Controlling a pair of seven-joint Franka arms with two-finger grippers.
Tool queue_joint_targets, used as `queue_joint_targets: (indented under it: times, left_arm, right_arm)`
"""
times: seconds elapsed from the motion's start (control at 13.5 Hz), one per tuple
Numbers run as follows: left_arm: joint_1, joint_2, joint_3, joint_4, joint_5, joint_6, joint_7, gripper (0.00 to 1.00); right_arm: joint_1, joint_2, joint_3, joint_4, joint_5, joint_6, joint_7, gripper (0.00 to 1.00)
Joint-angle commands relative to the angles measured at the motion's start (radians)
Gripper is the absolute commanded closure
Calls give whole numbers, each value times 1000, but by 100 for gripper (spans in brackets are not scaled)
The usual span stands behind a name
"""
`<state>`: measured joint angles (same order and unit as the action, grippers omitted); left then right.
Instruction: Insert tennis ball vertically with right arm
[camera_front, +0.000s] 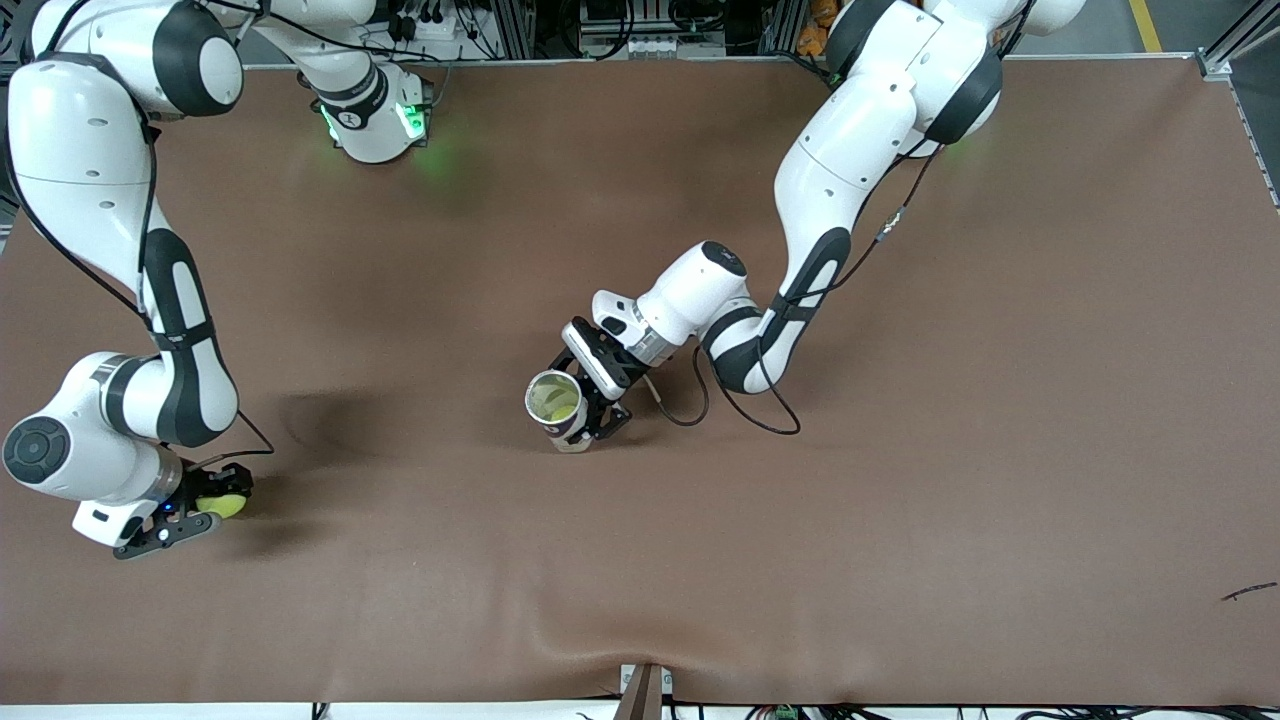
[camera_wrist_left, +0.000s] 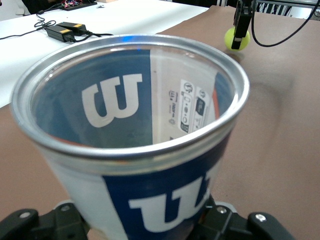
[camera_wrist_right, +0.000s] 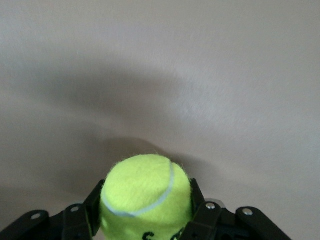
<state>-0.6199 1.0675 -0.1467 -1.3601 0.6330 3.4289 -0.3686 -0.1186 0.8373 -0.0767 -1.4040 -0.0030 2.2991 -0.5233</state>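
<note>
The pick-up looks done and the carrying and inserting are left: the right gripper (camera_front: 190, 512) sits low at the table's right-arm end, near the front camera, with its black fingers (camera_wrist_right: 95, 210) clamped on either side of the fuzzy yellow-green tennis ball (camera_front: 224, 503), which appears to rest on or just above the brown table covering (camera_front: 900, 500). Well apart from it, around the middle of the table, the left gripper (camera_front: 585, 405) holds the blue-and-white cylindrical tennis-ball can with a silver metal rim (camera_front: 556, 408), fingers closed on its lower body, mouth open and facing upward toward the front camera. By my reading, what remains is lifting the ball, bringing it over the can's mouth, lowering it straight in and letting go. The front view alone shows both arms together and the wide gap between ball and can, and a pale green shape inside the can that may be a ball already in it; I cannot tell for sure. The left wrist view gives the rim's roundness, the white logo on the can's wall, and the ball with the right gripper far off. The right wrist view alone shows how squarely the ball's sides are seated between the pads
</note>
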Motion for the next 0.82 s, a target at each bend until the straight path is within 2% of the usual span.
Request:
queue_joint_targets:
  times: [0.0, 0.3, 0.44, 0.59, 0.74]
  left_arm:
    - [-3, 9, 12, 12, 17, 12, -3, 20]
    - [-3, 9, 12, 10, 17, 12, -3, 20]
    - [-3, 9, 12, 10, 17, 12, -3, 20]
    - [-3, 9, 10, 12, 17, 12, -3, 20]
    - [-3, 9, 12, 10, 17, 12, -3, 20]
  right_arm:
    - [19, -55, 17, 7, 0, -32, 116, 82]
    - [132, -162, 20, 2, 1, -186, 375, 79]
    - [219, -222, 26, 2, 1, -271, 616, 79]
    - [304, -259, 35, 5, 11, -283, 812, 79]
    - [347, -273, 57, 20, 142, -357, 993, 79]
